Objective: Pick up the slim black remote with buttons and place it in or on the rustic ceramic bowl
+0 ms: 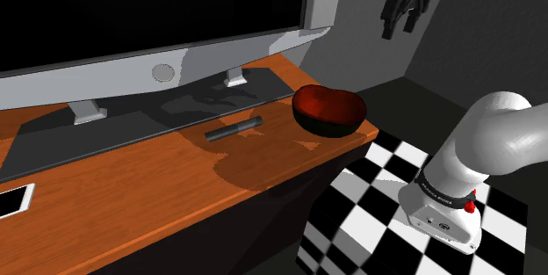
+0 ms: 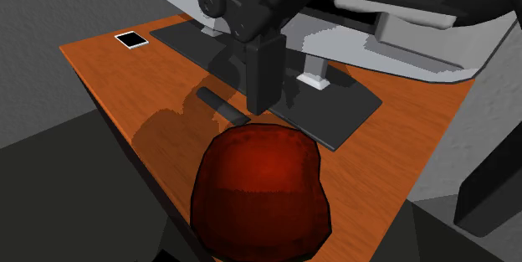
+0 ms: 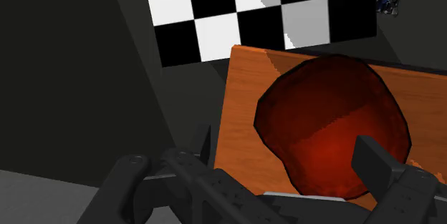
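On the shoulder view's left, a phone [image 1: 13, 201] lies at the table's [image 1: 132, 194] front-left edge, well away from the work. The television [image 1: 132, 10] fills the back, its screen overhanging its dark base plate [image 1: 167, 111].

The remote [image 1: 234, 129] lies flat near the table's middle, along the plate's front edge; I cannot tell whether it rests on the plate. The red bowl [image 1: 329, 109] sits empty near the right end, close to that edge. The claw [image 1: 399, 27] hangs high beyond the bowl, fingers apart and holding nothing.

The step in hand looks like the reach. It would go best by crossing over the bowl, turning the wrist so the fingers straddle the remote's narrow width, then dropping almost to the wood, since the remote is thin.

There is open wood in front of the remote. The screen crowds the back, so a descent from the front side seems safest. The carry to the bowl is short, but its rim needs clearing.
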